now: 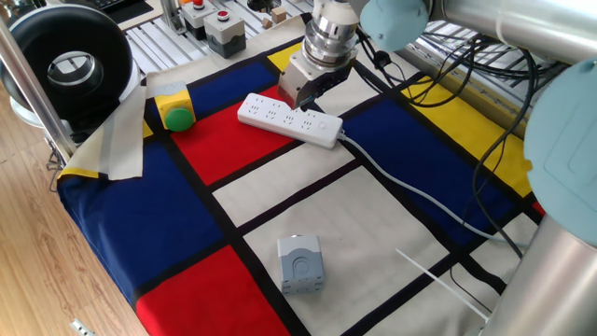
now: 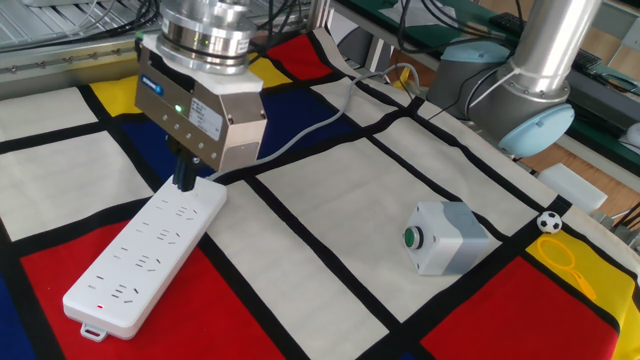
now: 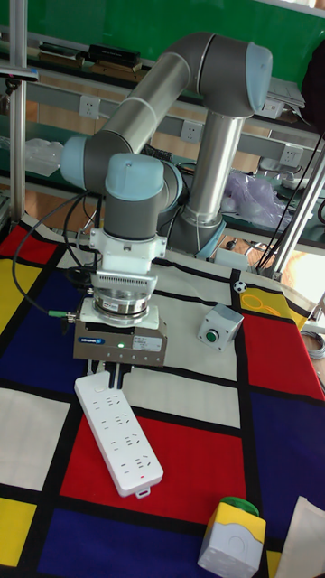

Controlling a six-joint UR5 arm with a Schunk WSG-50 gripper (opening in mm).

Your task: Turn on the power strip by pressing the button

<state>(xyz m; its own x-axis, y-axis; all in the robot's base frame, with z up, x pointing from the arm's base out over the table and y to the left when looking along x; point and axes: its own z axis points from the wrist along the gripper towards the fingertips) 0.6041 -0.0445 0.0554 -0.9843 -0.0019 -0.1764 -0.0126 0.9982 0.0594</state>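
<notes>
The white power strip [image 1: 287,119] [image 2: 145,255] [image 3: 120,433] lies flat on the red and white patches of the cloth, and its thin white cable [image 1: 410,191] runs off to the right. My gripper [image 2: 185,180] [image 1: 307,101] [image 3: 113,370] hangs tilted over the cable end of the strip. Its dark fingertips are shut together, with the tips a little above the strip's top face. The button shows beside the fingers. A tiny red dot [image 2: 100,307] shows at the strip's other end.
A grey box with a small green button [image 2: 445,237] [image 1: 300,263] sits on the cloth away from the strip. A green dome button in yellow housing [image 1: 174,112] stands left of the strip. Red buttons on grey boxes [image 1: 213,23] and a black reel [image 1: 70,56] stand at the back.
</notes>
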